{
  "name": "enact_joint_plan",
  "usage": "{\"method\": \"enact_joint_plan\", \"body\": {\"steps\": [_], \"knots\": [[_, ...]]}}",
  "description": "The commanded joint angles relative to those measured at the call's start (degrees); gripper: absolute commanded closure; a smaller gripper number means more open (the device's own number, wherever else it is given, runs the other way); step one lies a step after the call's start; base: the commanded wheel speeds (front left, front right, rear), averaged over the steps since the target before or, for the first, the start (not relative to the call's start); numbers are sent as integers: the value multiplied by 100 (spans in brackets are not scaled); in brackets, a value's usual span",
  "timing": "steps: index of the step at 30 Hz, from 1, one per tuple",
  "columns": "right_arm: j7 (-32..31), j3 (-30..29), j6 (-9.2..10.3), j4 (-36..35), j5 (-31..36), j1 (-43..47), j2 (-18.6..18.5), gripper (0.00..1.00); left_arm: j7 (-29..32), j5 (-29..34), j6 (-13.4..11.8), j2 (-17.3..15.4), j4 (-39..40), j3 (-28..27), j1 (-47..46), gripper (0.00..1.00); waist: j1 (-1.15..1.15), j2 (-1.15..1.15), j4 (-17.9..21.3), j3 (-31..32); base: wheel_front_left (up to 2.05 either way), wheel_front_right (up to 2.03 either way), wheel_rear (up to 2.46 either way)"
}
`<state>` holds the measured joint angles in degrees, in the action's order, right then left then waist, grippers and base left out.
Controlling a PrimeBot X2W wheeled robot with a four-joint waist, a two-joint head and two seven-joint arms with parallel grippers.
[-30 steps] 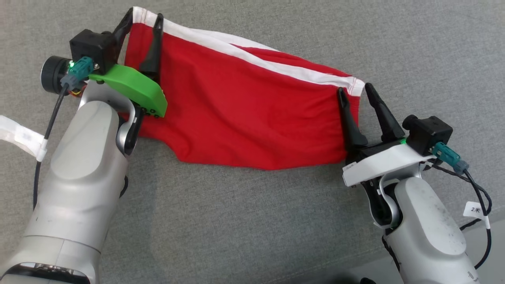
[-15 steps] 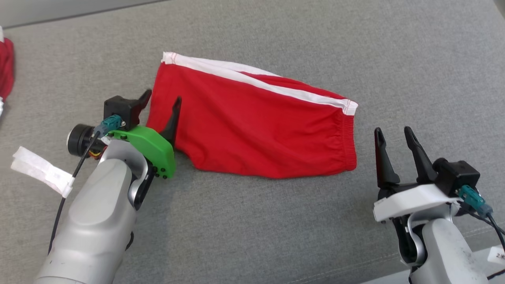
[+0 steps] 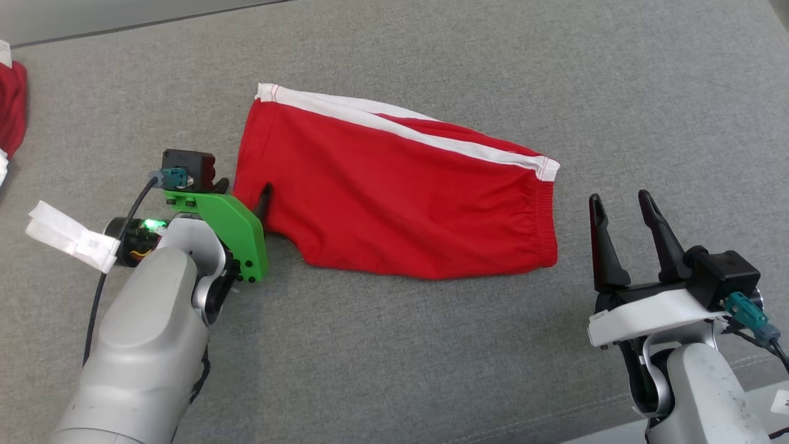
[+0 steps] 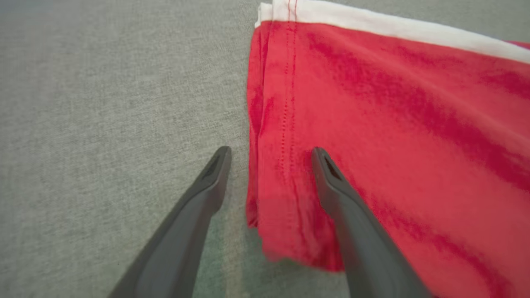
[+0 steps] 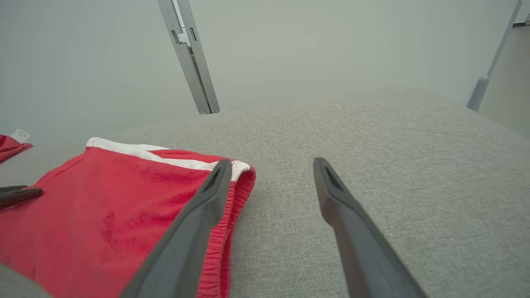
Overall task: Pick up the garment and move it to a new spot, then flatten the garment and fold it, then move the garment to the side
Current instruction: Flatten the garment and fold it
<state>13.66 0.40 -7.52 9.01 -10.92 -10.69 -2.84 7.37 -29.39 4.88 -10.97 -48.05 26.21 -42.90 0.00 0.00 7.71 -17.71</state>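
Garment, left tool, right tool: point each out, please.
Garment (image 3: pixel 394 209): head view, middle of the red cloth.
Left tool (image 4: pixel 271 151): left wrist view, midway between its fingertips.
Right tool (image 3: pixel 619 196): head view, midway between its fingertips.

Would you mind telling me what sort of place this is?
Probably a lab-style garment-folding station: a wide grey fabric-covered surface, red shorts laid on it, another red garment at its edge, bare pale wall behind.

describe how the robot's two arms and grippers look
Both forearms are smooth pale grey shells. The left gripper has a green plate, the right gripper a white plate. Each has two long dark tapered fingers and a black camera block with a teal connector. White tape tags the left black cable.
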Motion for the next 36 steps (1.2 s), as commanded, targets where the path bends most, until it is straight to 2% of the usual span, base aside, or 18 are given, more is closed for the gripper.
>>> {"method": "enact_joint_plan", "body": {"steps": [1, 8, 9, 11, 12, 22, 27, 30, 36], "knots": [[-18, -4, 7, -33, -29, 56, -11, 0, 100, -92, 25, 17, -3, 6, 27, 0, 0, 0, 62, -67, 0, 0, 0], [-27, -43, 7, -67, -44, 47, -10, 0, 458, -189, -27, -10, 11, 44, 169, 1, 0, 0, 74, -84, 0, 0, 0], [-25, -43, 6, -71, -49, 39, -10, 0, 468, -192, -30, -14, 23, 53, 182, 25, 0, 0, 69, -81, 0, 0, 0], [-22, -34, 6, -74, -59, 25, -10, 0, 481, -227, -21, -9, 80, 59, 216, 91, 0, 0, 54, -71, 0, 0, 0], [-19, -29, 6, -70, -62, 20, -10, 0, 487, -240, -10, -3, 110, 62, 221, 100, 0, 0, 46, -64, 0, 0, 0], [13, -67, 6, -33, -13, 41, -11, 0, 253, -413, 30, -5, 588, -1, 380, 100, 0, 0, -105, 88, 0, 0, 0], [-21, -147, 6, -77, 44, 126, -10, 0, -51, -562, 42, -33, 1083, -113, 825, 100, 0, 0, -220, 234, 0, 0, 0], [-45, -232, 6, -123, 74, 178, -11, 0, -189, -680, -42, -45, 1497, -174, 1223, 100, 0, 0, -316, 308, 0, 0, 0], [-197, -387, 7, -240, 173, 265, -11, 0, -378, -815, -369, -123, 2476, -296, 2187, 100, 0, 0, -466, 415, 0, 0, 0]]}}
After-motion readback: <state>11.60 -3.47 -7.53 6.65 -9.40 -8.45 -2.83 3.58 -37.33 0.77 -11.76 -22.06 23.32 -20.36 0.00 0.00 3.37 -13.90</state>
